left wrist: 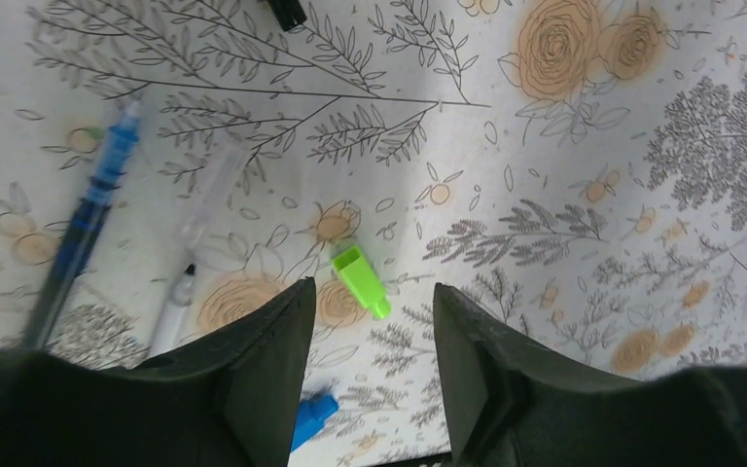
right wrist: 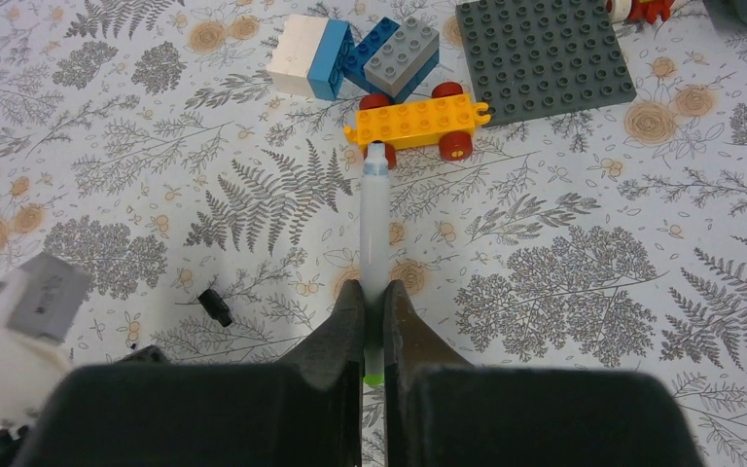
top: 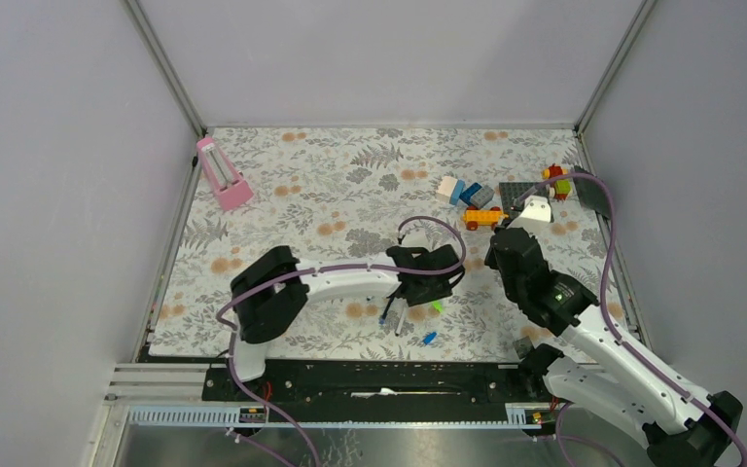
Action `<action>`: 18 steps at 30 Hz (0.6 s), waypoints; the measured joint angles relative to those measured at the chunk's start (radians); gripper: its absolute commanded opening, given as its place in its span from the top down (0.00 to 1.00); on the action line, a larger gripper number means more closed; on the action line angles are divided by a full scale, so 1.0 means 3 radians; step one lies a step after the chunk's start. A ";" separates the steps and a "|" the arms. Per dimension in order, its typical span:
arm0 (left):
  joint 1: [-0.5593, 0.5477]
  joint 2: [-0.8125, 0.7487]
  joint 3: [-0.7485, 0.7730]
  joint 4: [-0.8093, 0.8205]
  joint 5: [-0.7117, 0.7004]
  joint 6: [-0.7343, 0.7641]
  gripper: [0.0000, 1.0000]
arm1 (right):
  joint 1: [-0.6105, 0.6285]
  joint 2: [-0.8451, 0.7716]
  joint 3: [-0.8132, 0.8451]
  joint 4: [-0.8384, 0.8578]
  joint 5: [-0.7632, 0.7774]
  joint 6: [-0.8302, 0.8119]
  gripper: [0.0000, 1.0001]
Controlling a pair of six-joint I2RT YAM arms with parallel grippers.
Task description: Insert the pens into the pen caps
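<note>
My left gripper (top: 436,282) (left wrist: 374,292) is open and empty, hovering over the bright green cap (left wrist: 361,280) (top: 437,305), which lies on the mat between its jaws. A light blue cap (left wrist: 309,418) (top: 429,338) lies nearer the front edge. A dark blue pen (left wrist: 83,229) and a white pen with a black tip (left wrist: 183,292) lie to the left. A black cap (right wrist: 216,306) (left wrist: 287,12) lies apart. My right gripper (right wrist: 374,292) (top: 502,243) is shut on a white pen (right wrist: 374,219) with a green end, held above the mat. The dark blue cap is out of view.
Toy bricks lie at the back right: a yellow wheeled brick (right wrist: 416,122), a grey baseplate (right wrist: 543,53), and white, blue and grey bricks (right wrist: 355,49). A pink holder (top: 222,173) stands at the back left. Metal frame rails border the patterned mat (top: 350,185).
</note>
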 measured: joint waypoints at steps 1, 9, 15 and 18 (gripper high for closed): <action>0.0000 0.0079 0.0048 0.0004 0.0014 -0.0025 0.46 | 0.0000 -0.0008 0.0000 0.0000 0.0004 -0.0014 1.00; -0.0009 0.0406 0.0235 0.0000 0.0135 -0.0135 0.51 | -0.0006 -0.0072 -0.0014 -0.0001 0.0003 -0.0055 1.00; -0.0010 0.0449 0.0251 0.0001 0.0178 -0.0149 0.57 | -0.0006 -0.0074 -0.0014 -0.0001 0.0000 -0.0065 1.00; -0.0010 0.0449 0.0251 0.0000 0.0188 -0.0148 0.62 | -0.0006 -0.0074 -0.0014 -0.0001 -0.0001 -0.0074 1.00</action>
